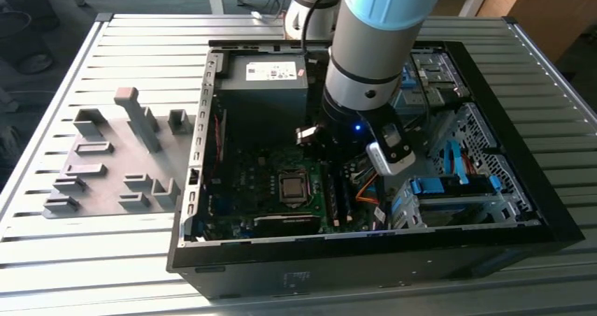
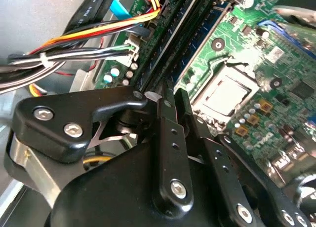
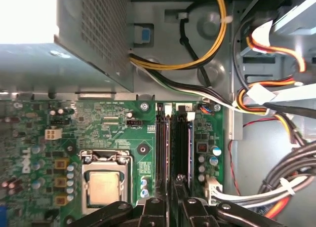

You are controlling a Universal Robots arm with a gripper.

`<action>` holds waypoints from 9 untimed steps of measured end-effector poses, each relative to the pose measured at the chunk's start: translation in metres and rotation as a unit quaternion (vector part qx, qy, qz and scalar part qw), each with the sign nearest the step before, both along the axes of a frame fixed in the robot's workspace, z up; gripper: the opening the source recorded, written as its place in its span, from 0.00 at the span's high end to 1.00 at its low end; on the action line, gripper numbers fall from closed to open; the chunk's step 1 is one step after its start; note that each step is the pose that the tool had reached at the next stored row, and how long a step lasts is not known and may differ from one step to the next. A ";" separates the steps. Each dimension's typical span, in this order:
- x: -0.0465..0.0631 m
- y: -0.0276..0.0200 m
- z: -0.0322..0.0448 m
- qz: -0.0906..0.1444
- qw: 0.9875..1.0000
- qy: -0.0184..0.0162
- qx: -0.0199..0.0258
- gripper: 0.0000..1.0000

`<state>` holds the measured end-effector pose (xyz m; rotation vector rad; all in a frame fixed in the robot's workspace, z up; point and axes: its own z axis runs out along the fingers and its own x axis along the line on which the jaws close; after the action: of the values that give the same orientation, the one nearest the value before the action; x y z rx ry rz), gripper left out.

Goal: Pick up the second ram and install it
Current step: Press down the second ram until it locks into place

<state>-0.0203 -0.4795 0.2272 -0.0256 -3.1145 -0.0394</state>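
Hovering at mobo RAM slots (image 3: 181,148), jaws slightly open; holder blocks (image 1: 142,124) in exterior view

Arm reaching steeply down, end effector (image 2: 170,96) low (fingers nearly together)

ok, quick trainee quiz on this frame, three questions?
1. True or false: the gripper hangs outside the case.
2. Where do the grey holder blocks stand? A: inside the case. B: on the table, to the exterior view's left of the case. C: on top of the arm.
3. Fill in: in the first wrist view, the silvery square part beside the ram slots is the ___.

Key: 1 false, it is inside the case, at the ram slots. 2 B. 3 CPU.
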 end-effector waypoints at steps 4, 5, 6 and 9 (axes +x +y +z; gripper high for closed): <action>0.000 0.0000 0.0124 0.000 1.000 0.000 0.000 0.79; 0.000 0.0000 0.0152 0.000 1.000 0.001 0.000 0.79; 0.000 0.0000 0.0175 0.000 1.000 0.001 0.000 0.79; 0.000 0.0001 0.0192 0.000 1.000 0.001 0.000 0.87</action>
<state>-0.0202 -0.4795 0.2464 -0.0255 -3.1118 -0.0396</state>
